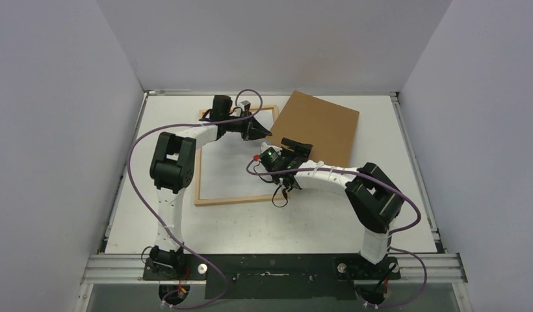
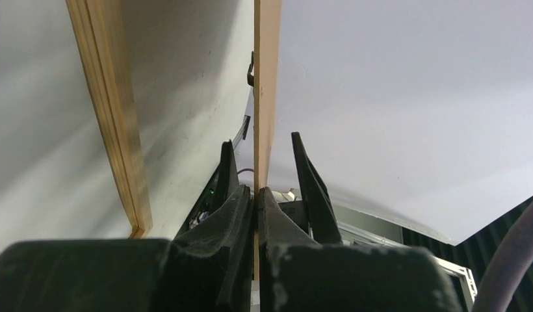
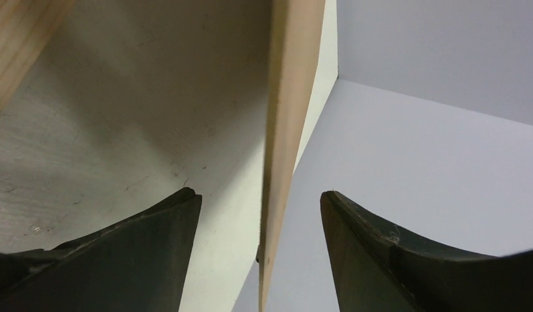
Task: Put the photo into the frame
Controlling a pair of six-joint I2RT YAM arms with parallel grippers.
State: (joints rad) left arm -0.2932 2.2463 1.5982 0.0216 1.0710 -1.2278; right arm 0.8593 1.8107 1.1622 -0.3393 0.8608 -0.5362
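top view: frame (image 1: 231,199) lies on the worktop (image 1: 303,221), left of centre. brown board (image 1: 319,127) sits just right of its far right corner. left end effector (image 1: 260,130) is at that corner, right end effector (image 1: 278,156) at the right rail.
left wrist: fingers (image 2: 241,214) clamped tight on the brown board's edge.
right wrist: fingers (image 3: 153,247) spread apart, straddling the brown board's edge, a gap on each side.
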